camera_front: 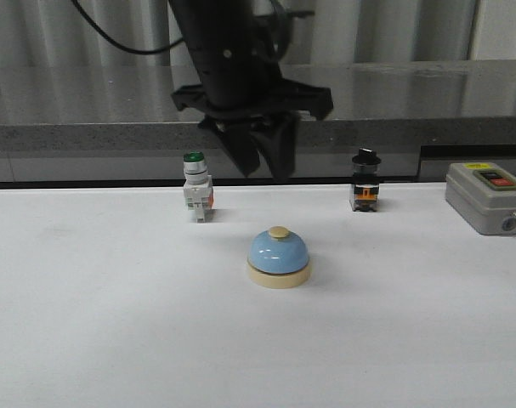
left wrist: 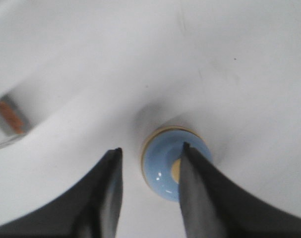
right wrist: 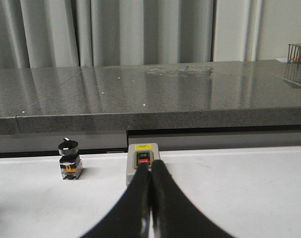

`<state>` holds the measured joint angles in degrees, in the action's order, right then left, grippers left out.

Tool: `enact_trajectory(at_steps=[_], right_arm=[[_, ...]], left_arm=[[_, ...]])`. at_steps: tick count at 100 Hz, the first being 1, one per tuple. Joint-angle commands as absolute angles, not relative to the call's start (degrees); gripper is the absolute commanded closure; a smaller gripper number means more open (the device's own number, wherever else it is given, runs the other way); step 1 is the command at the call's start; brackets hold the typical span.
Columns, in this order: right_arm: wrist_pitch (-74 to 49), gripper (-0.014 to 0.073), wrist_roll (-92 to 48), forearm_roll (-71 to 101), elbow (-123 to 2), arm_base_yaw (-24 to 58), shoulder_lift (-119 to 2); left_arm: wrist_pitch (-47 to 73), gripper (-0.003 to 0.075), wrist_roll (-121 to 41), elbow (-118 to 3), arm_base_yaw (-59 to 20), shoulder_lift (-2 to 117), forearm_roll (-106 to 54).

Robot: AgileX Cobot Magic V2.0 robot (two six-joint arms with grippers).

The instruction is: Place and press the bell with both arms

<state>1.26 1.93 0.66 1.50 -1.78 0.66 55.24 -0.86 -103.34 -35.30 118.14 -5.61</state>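
**Operator:** Where is the bell located, and which step is in hand?

**Technician:** The bell is seen upright on the white table, roughly at its centre, in front of the green-capped switch and the black selector switch. It is touched by nothing. The placing step is judged to be complete, and the pressing step to be pending.

**Operator:** How is the left gripper set?

**Technician:** It is suspended above the bell and clear of it. In the left wrist view its fingers are spread, with a clear gap between them. One fingertip is lined up over the cream button, which is partly hidden by it.

**Operator:** And the right gripper?

**Technician:** It is absent from the front view. In its own wrist view the fingers are pressed together with nothing held, and they are pointed toward the grey box with the red button, well away from the bell.

**Operator:** What is called for by the next move?

**Technician:** A straight descent onto the button is judged to be required. Alignment should be confirmed first, since an off-centre contact on the dome could cause the bell to be pushed sideways or tipped. Which arm is meant to press cannot be determined from these views.
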Motion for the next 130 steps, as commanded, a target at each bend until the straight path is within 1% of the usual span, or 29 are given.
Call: enact_trajectory(at_steps=[1, 7, 9, 39, 79, 97, 114, 130], right_arm=[[5.9, 0.0662, 1.8, 0.0, 0.7, -2.2, 1.6], [5.9, 0.0662, 1.8, 0.0, 0.7, -2.2, 1.6], [5.9, 0.0662, 1.8, 0.0, 0.7, -2.2, 1.6], [5.9, 0.0662, 1.8, 0.0, 0.7, -2.2, 1.6], [5.9, 0.0662, 1.8, 0.0, 0.7, -2.2, 1.6], [5.9, 0.0662, 1.8, 0.0, 0.7, -2.2, 1.6], [5.9, 0.0662, 1.8, 0.0, 0.7, -2.2, 1.6], [5.9, 0.0662, 1.8, 0.0, 0.7, -2.2, 1.6]], left_arm=[[54.5, 0.0643, 0.0, -105.2, -33.5, 112.4, -6.1], [54.6, 0.0729, 0.0, -105.2, -32.0, 111.0, -5.9], [54.6, 0.0740, 0.0, -105.2, -31.4, 110.6, -5.9], [56.5, 0.0741, 0.7, -105.1, -22.5, 104.9, -5.8], [60.0, 0.0741, 0.7, -105.0, -6.5, 99.3, -5.8], [61.3, 0.0741, 0.7, -104.5, -0.6, 97.6, -5.8], [59.9, 0.0741, 0.7, -99.9, 4.0, 94.6, -5.8], [56.3, 0.0741, 0.7, -92.7, 5.3, 90.3, -5.8]])
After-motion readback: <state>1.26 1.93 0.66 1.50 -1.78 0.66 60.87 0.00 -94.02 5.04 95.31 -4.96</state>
